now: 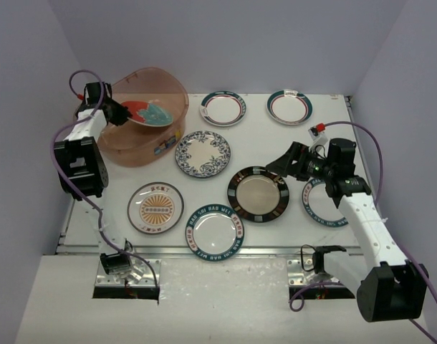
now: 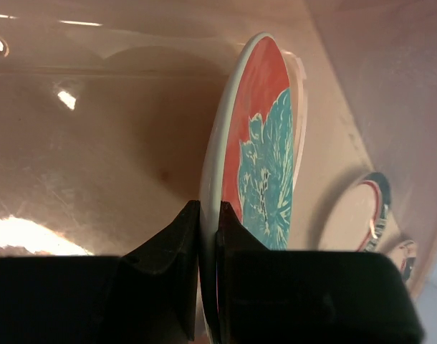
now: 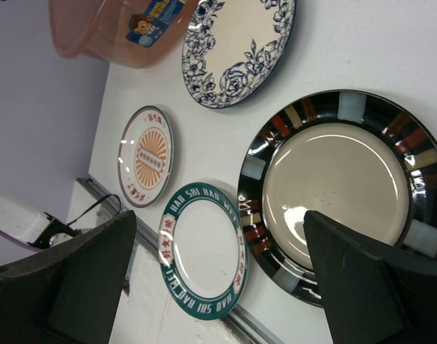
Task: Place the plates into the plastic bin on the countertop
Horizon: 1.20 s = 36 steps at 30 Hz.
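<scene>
A: The plates [image 1: 289,107]: where do they lie, taking the front edge first?

B: Seven lie flat on the countertop [image 1: 276,143]. By the front edge sit the orange sunburst plate [image 1: 155,206] and a teal-lettered plate [image 1: 215,231]. Just behind them is the black-gold plate [image 1: 258,193], and another lettered one lies half under the right arm, near the right edge.

A: And the right gripper [image 1: 279,163]?

B: Its jaws are wide apart with nothing between them. It hangs over the black-gold plate's far rim, and my guess is it's lined up to take that rim next.

A: Further back?

B: The blue floral plate [image 1: 202,153] is mid-bench, and two banded ones sit along the far edge. The plastic bin [image 1: 132,147] is at the far left corner. The left gripper [image 1: 124,115] is clamped on the rim of the red plate [image 1: 148,112], holding it tilted inside the bin's walls, probably so it slides down rather than drops.
</scene>
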Each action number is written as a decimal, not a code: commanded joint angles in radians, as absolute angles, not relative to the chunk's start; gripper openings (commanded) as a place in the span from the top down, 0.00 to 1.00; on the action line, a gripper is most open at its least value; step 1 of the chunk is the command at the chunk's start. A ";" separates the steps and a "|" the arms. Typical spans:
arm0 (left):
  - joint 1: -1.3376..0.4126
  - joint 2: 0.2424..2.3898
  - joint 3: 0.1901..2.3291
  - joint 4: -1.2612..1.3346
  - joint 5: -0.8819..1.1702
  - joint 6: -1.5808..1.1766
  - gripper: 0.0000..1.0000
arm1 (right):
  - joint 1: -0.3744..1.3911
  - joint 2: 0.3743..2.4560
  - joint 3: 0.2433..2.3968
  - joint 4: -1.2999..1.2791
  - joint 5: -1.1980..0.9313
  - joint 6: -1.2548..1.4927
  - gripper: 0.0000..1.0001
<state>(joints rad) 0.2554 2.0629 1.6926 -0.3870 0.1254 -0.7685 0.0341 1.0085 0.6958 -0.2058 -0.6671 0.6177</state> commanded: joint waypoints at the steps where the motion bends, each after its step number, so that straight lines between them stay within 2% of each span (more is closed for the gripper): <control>1: 0.270 2.062 1.826 -0.230 0.211 -0.806 0.87 | 0.029 0.962 0.672 -0.257 -0.581 0.519 0.01; 3: 0.271 2.095 1.844 -0.261 0.187 -0.801 0.72 | 0.029 0.959 0.667 -0.275 -0.563 0.505 0.01; 5: 0.270 2.115 1.871 -0.297 0.172 -0.796 0.46 | 0.028 0.963 0.666 -0.278 -0.578 0.502 0.01; 7: 0.271 2.138 1.908 -0.347 0.143 -0.789 0.28 | 0.029 0.968 0.669 -0.278 -0.583 0.503 0.01; 8: 0.270 2.160 1.952 -0.379 0.135 -0.784 0.09 | 0.029 0.977 0.670 -0.279 -0.580 0.502 0.01; 9: 0.270 2.172 1.972 -0.444 0.111 -0.774 0.00 | 0.028 0.980 0.675 -0.278 -0.577 0.500 0.01; 14: 0.266 2.223 2.116 -0.626 0.001 -0.739 0.00 | 0.031 1.058 0.730 -0.251 -0.591 0.531 0.01; 17: 0.268 2.219 2.172 -0.712 -0.074 -0.727 0.00 | 0.036 1.137 0.774 -0.145 -0.682 0.587 0.01; 20: 0.271 2.170 2.178 -0.740 -0.102 -0.718 0.00 | 0.079 1.231 0.843 -0.096 -0.706 0.617 0.01; 22: 0.272 2.090 2.150 -0.731 -0.102 -0.709 0.00 | 0.158 1.356 0.965 -0.124 -0.646 0.586 0.01; 27: 0.271 1.743 1.891 -0.617 0.062 -0.682 0.00 | 0.253 1.620 1.203 -0.162 -0.549 0.571 0.01; 30: 0.268 1.399 1.590 -0.479 0.253 -0.654 0.00 | 0.292 1.799 1.408 -0.217 -0.490 0.538 0.02; 32: 0.268 1.287 1.453 -0.402 0.305 -0.636 0.00 | 0.293 1.913 1.505 -0.228 -0.505 0.534 0.04; 34: 0.268 1.060 1.275 -0.368 0.331 -0.606 0.00 | 0.292 2.022 1.607 -0.257 -0.527 0.525 0.07; 36: 0.268 0.936 1.204 -0.375 0.333 -0.571 0.00 | 0.291 2.150 1.749 -0.320 -0.524 0.498 0.09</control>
<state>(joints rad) 0.2630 1.1162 1.3466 -0.4473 0.2332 -0.6467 0.2986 2.0007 1.5707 -0.2330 -0.5437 0.5523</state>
